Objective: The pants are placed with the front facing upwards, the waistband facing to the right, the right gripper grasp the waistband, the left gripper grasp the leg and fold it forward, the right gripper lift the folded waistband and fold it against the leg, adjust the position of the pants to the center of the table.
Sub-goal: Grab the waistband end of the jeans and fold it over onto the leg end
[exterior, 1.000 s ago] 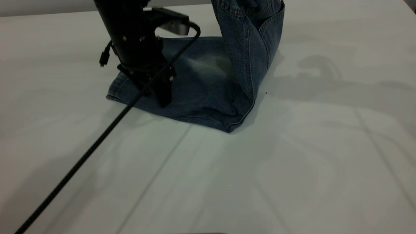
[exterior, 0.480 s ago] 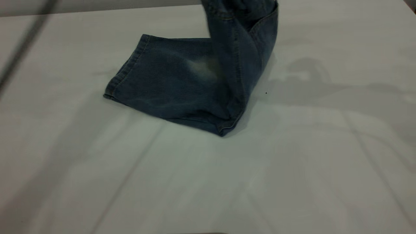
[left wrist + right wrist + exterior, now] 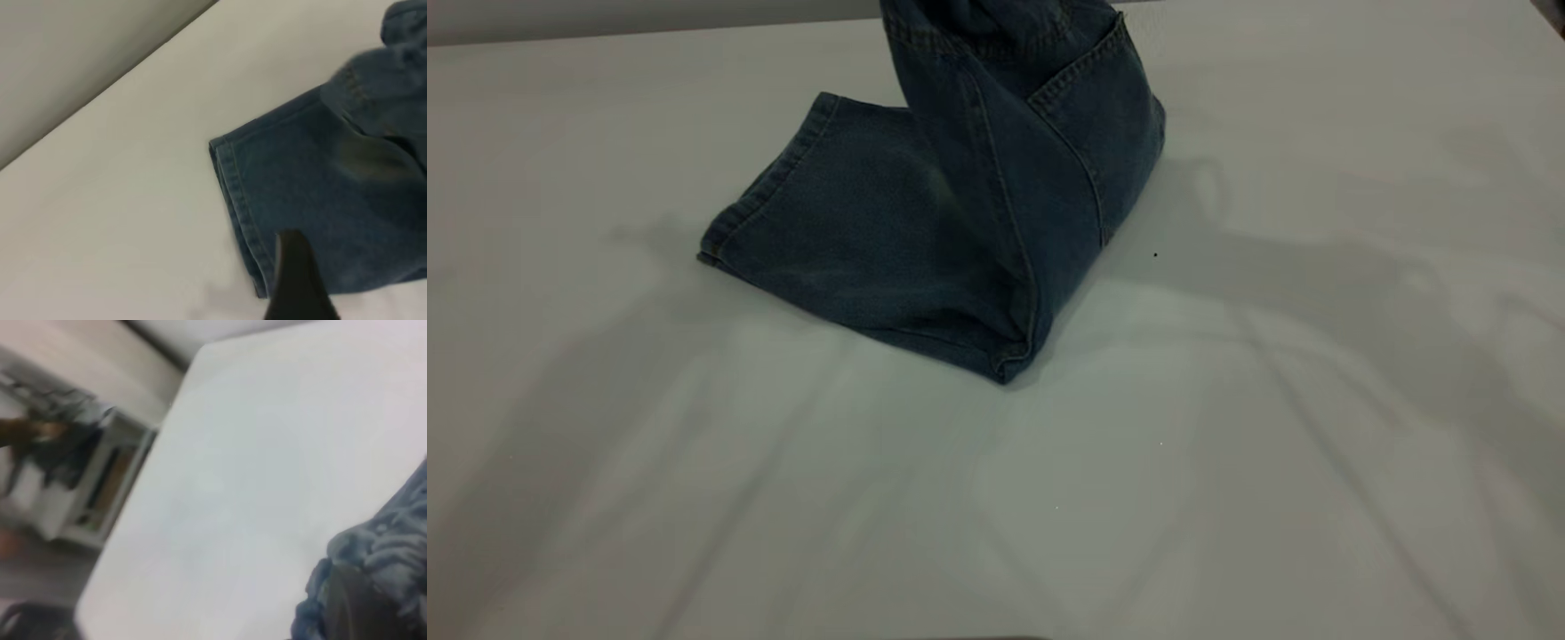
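Note:
The blue denim pants (image 3: 889, 240) lie on the white table (image 3: 1227, 444) with the leg part flat and its hem (image 3: 233, 200) toward the left. The waistband end (image 3: 996, 36) is lifted and runs out of the exterior view at the top, hanging over the flat leg with a pocket seam showing. In the right wrist view my right gripper (image 3: 363, 607) is shut on the ruched waistband (image 3: 393, 547). Neither gripper appears in the exterior view. A black part of my left gripper (image 3: 300, 287) hovers above the leg hem, apart from the cloth.
The table's far edge (image 3: 649, 27) runs just behind the pants. In the right wrist view, shelving and clutter (image 3: 73, 467) stand beyond the table edge. Arm shadows lie across the white tabletop in front and to the right.
The left arm and its cable have gone up and out of the exterior view. The raised waistband end has moved left over the flat leg, and the fold at the front has shifted left.

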Available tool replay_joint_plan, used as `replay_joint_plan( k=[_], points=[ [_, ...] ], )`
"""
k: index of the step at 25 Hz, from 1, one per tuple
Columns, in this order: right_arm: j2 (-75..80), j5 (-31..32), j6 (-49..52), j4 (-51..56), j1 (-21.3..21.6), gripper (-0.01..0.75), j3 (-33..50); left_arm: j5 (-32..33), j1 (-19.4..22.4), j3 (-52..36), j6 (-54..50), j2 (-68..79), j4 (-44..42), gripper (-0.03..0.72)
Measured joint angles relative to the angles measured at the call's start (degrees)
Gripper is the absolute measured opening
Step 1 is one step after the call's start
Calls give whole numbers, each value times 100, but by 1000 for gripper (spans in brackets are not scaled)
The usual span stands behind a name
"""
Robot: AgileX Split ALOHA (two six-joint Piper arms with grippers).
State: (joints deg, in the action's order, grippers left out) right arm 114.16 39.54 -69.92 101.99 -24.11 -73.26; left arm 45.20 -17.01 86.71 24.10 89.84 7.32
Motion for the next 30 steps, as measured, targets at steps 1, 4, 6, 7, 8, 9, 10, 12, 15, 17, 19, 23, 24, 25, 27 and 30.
replay_joint_plan(
  k=[1,4,6,7,8,9,10,12,15,17,19,23,24,25,27,30],
  points=[
    [33,-247,-28,15,-62,48,-58,63,0,0,-39,-37,0,410],
    [198,-760,-163,48,-213,48,-205,218,0,0,-164,-70,0,410],
    [349,-930,-252,56,-312,48,-314,330,0,0,-203,-64,24,410],
    [441,-991,-280,70,-365,48,-380,387,0,0,-210,-65,61,410],
    [536,-1050,-289,75,-417,48,-444,442,0,0,-217,-65,106,410],
    [618,-1107,-292,75,-465,48,-499,479,0,0,-217,-65,182,410],
    [719,-1125,-304,82,-503,48,-567,500,0,0,-217,-65,261,410],
    [928,-1151,-309,87,-587,48,-716,545,0,0,-217,-65,377,410],
    [1174,-1158,-309,98,-738,48,-939,551,0,0,-217,-65,413,410],
    [1302,-1158,-332,98,-851,49,-1099,551,0,0,-222,-65,413,410],
    [1413,-1153,-349,98,-971,50,-1259,557,0,0,-228,-65,413,410],
    [1516,-1119,-538,98,-1193,50,-1403,575,0,0,-228,-65,418,410],
    [1528,-1119,-655,98,-1241,51,-1405,575,0,0,-228,-65,418,410],
    [1528,-1119,-791,98,-1291,53,-1408,575,0,0,-228,-65,418,410],
    [1528,-1171,-986,98,-1376,67,-1408,581,0,0,-228,-65,418,410],
    [1528,-1203,-1081,98,-1425,123,-1408,621,0,0,-228,-65,418,410]
  ],
)
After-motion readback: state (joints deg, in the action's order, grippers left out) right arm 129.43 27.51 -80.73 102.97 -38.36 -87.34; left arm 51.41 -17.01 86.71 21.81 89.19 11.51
